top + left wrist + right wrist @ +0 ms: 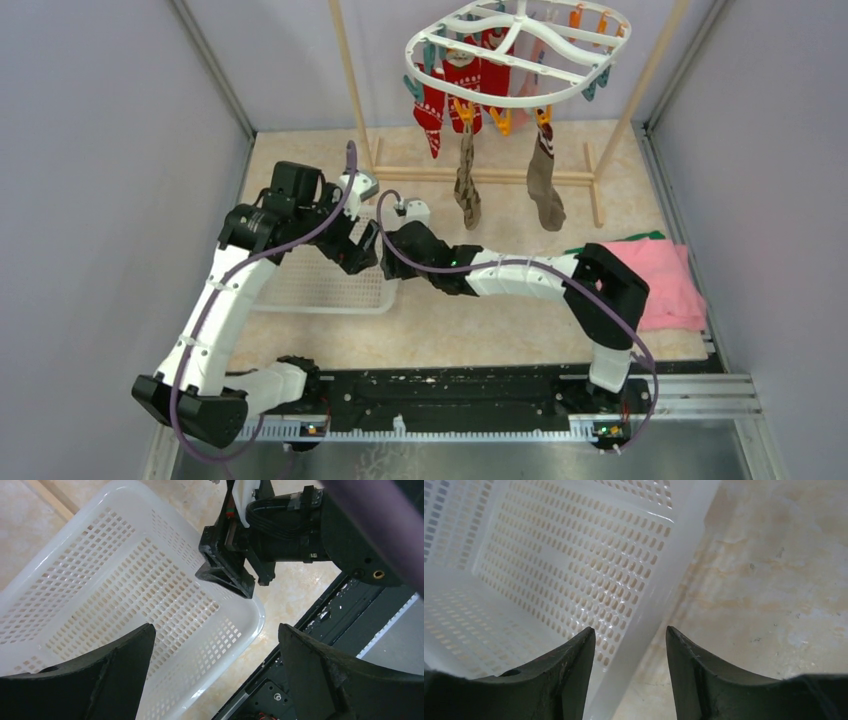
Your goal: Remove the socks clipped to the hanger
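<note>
Okay, I see left claw (pixel 215 630) spread wide, right claw (pixel 630 630) parted, both empty at the white perforated plastic basket (pixel 100 575). Soft red and brown socks (pixel 462 85) hang clipped to the white oval hanger (pixel 527 99), well behind both.

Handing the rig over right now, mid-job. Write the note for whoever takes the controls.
Left gripper: open, empty, above the white mesh basket.
Right gripper: open, empty, over the basket's rim, close to the left one.
Hanger: hangs on the wooden rack at the back, apart from both arms. Two brown socks and the red socks are clipped to it.
Done: nothing visible. No sock shows in the basket parts in view.
Left: unclip every sock.
</note>
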